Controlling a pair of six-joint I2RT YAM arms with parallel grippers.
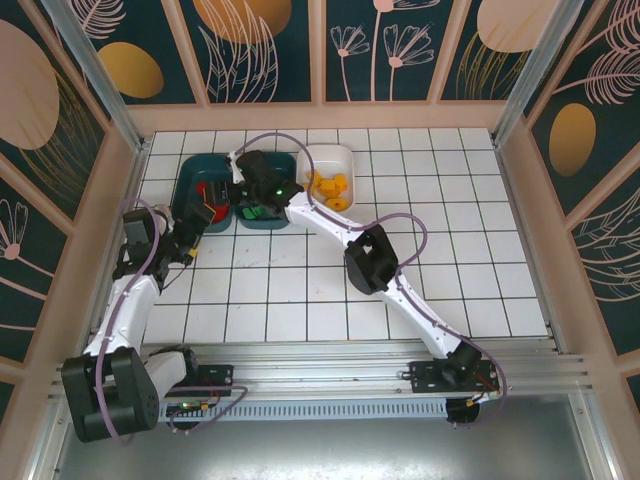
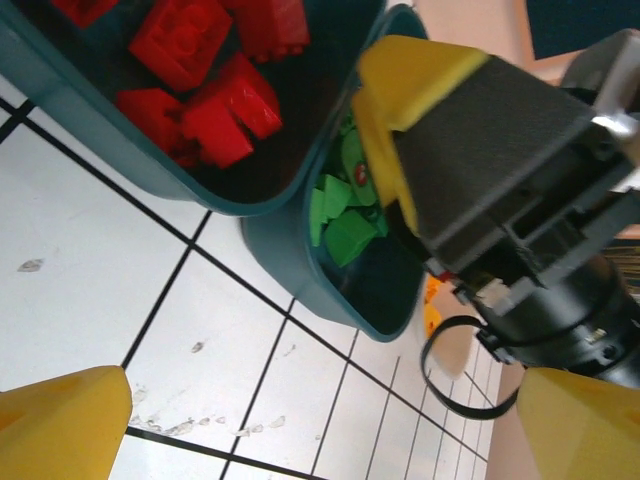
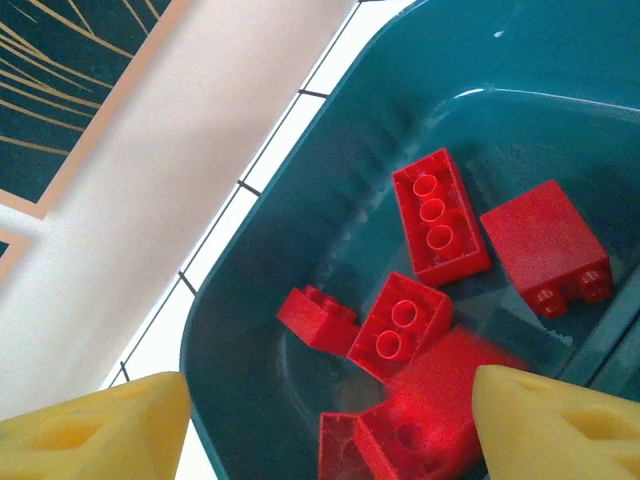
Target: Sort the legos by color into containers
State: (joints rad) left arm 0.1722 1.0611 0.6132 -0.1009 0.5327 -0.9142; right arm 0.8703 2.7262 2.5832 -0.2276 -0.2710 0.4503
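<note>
Red legos (image 3: 440, 215) lie in the left teal container (image 3: 300, 150), seen close in the right wrist view. My right gripper (image 3: 330, 430) hangs open right above them, and one blurred red lego (image 3: 445, 400) lies low between its fingers. From above, my right gripper (image 1: 245, 178) is over the seam between the red container (image 1: 185, 190) and the green container (image 1: 270, 228). Green legos (image 2: 340, 215) fill the second teal container (image 2: 300, 270). Orange-yellow legos (image 1: 330, 188) sit in the white container (image 1: 330, 150). My left gripper (image 2: 325, 425) stands open over bare tiles, just in front of the red container (image 2: 60, 95).
The right arm (image 1: 370, 260) stretches diagonally across the tiled floor from its base at the near right. Wooden walls close in the back and both sides. The right wrist's black cable (image 2: 470, 370) loops near the green container's corner.
</note>
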